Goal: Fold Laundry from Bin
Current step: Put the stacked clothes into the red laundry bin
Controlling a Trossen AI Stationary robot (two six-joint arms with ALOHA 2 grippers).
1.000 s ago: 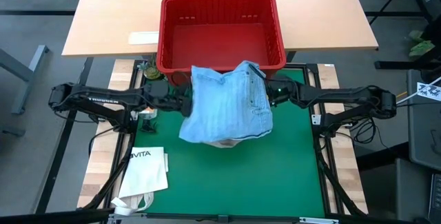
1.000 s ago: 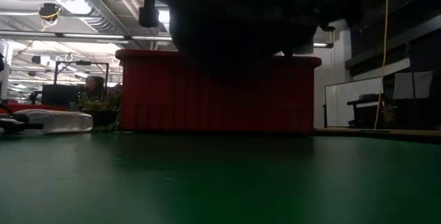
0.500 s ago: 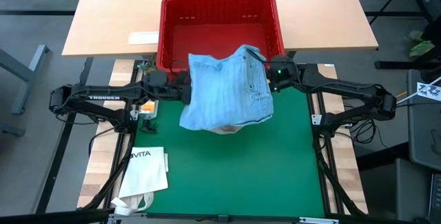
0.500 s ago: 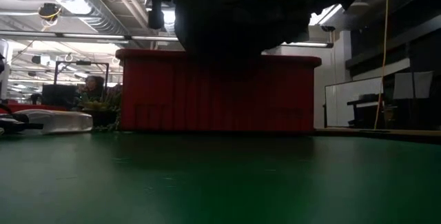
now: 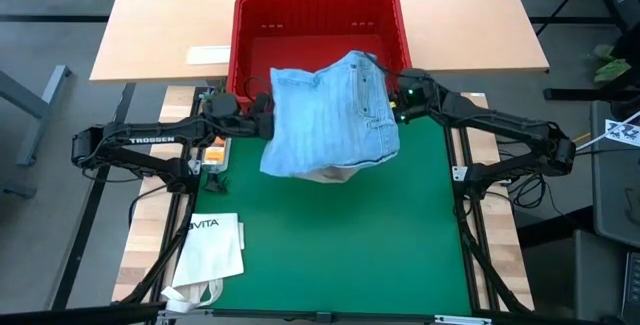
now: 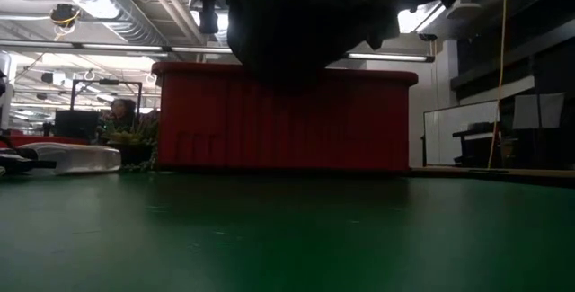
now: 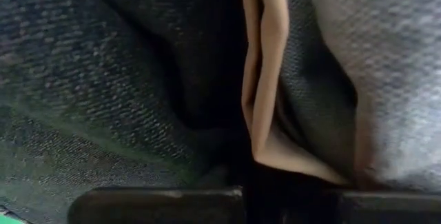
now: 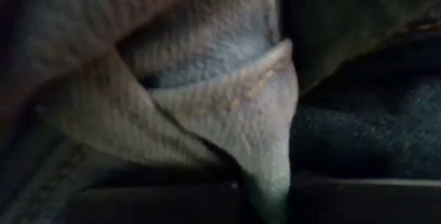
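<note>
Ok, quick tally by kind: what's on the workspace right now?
Garments: 1, light blue denim jeans, held up between the left gripper and right gripper
Bins: 1, red bin
Cloth tote bags: 1, white VITA bag
Paper slips on the wooden table: 1
Total: 4

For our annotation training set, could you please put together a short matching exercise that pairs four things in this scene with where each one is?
Things:
1. light blue denim jeans
2. red bin
3. white cloth tote bag
4. left gripper

Places:
A. on the mat's near left corner
B. at the far edge of the green mat, no laundry visible inside
C. held up between both grippers over the mat's far end
D. shut on the jeans' left edge

Right pairs: 1-C, 2-B, 3-A, 4-D
</note>
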